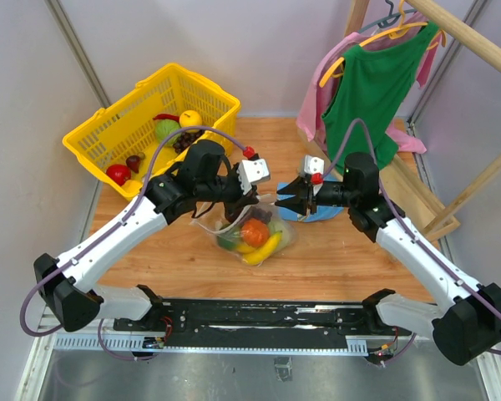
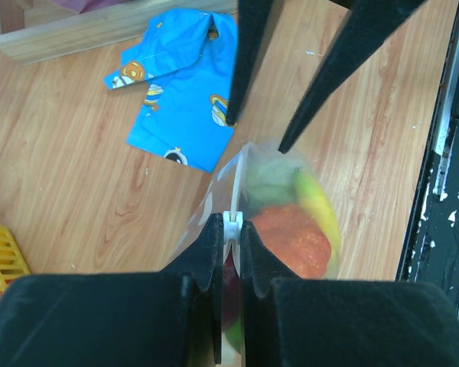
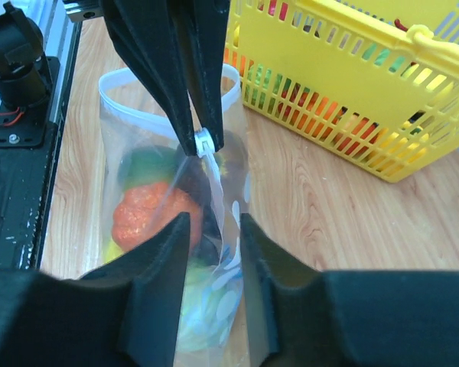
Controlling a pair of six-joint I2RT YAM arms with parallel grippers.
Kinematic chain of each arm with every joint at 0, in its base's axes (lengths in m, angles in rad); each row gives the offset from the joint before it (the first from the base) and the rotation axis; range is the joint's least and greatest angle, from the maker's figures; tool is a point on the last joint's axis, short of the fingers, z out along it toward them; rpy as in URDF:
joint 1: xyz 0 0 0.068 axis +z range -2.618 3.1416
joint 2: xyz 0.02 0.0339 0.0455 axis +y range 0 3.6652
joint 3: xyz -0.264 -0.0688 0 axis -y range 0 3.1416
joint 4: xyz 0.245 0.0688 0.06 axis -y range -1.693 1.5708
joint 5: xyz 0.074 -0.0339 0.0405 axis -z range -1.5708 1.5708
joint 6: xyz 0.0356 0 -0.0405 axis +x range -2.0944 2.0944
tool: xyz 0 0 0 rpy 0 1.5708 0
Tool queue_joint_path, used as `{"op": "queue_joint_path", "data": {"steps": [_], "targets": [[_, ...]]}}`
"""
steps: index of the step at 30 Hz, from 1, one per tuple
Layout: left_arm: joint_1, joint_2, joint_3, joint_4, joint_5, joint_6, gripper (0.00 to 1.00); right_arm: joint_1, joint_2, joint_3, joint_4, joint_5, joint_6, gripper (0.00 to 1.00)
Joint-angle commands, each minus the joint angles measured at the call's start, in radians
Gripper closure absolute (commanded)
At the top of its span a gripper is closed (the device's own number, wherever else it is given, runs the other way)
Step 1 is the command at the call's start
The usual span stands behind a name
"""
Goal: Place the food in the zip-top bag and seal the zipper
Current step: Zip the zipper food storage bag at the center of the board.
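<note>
Nearest the lens in the left wrist view, the left gripper is pressed together on the zipper, pinching the pale strip between its fingertips. In the right wrist view the right gripper stands spread. The bag film lies just beyond its fingertips, and whether they touch it cannot be told.

The wooden table is bare between the bag and the black rail at the near edge, and bare again on the left toward the basket. The wooden rack with the green shirt crowds the far right corner. The yellow mesh basket takes the far left corner and overhangs the table's left edge. The blue cloth lies flat just behind the right gripper.

The zip-top bag sits at mid-table, well apart from every edge. Its mouth edge is lifted and its body slumps down to the board toward the near side. The zipper's long axis runs left to right, along the line between the two grippers.

Inside the bag, the orange lies in the middle. The green cabbage is beside it and the banana lies along the near right side.
</note>
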Motion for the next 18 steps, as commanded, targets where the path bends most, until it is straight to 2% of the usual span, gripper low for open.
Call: {"op": "queue_joint_path", "data": {"steps": [1,7,18], "targets": [[-0.003,-0.001,0.052,0.015,0.036,-0.003,1.0,0.024,0.014,0.056,-0.029,-0.05,-0.013,0.61],[-0.003,0.006,0.049,0.023,0.057,-0.004,1.0,0.037,0.057,0.075,-0.001,-0.063,-0.015,0.58],[-0.003,0.009,0.025,0.037,0.07,-0.01,1.0,0.047,0.161,0.121,0.085,-0.096,0.01,0.71]]}}
